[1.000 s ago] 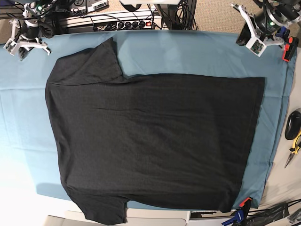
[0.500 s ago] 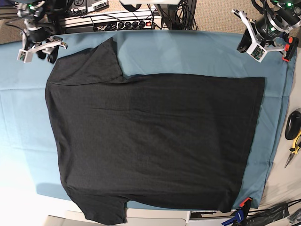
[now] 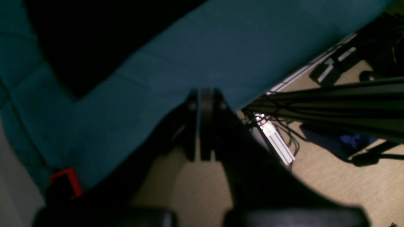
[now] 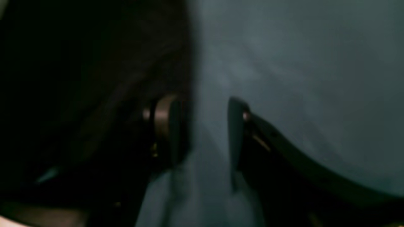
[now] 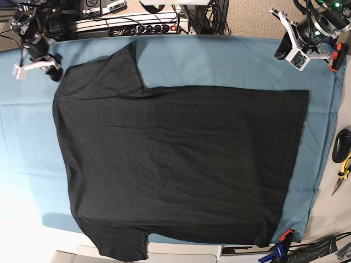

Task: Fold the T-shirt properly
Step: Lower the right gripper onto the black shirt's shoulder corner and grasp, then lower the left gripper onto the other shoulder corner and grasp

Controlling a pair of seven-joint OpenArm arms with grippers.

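On teal-blue table cloth (image 5: 219,60), black cotton T-shirt (image 5: 181,164) lies flat; no legible writing. Right gripper (image 4: 205,132) jaws parted at its sleeve edge; left gripper (image 3: 203,101) closed, empty.

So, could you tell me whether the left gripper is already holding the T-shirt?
No, the left gripper hangs shut over the table cloth, apart from the T-shirt.

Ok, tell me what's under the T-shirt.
The T-shirt lies flat on the teal table cloth, which shows around its edges. Whatever is beneath the shirt's middle is covered and cannot be seen.
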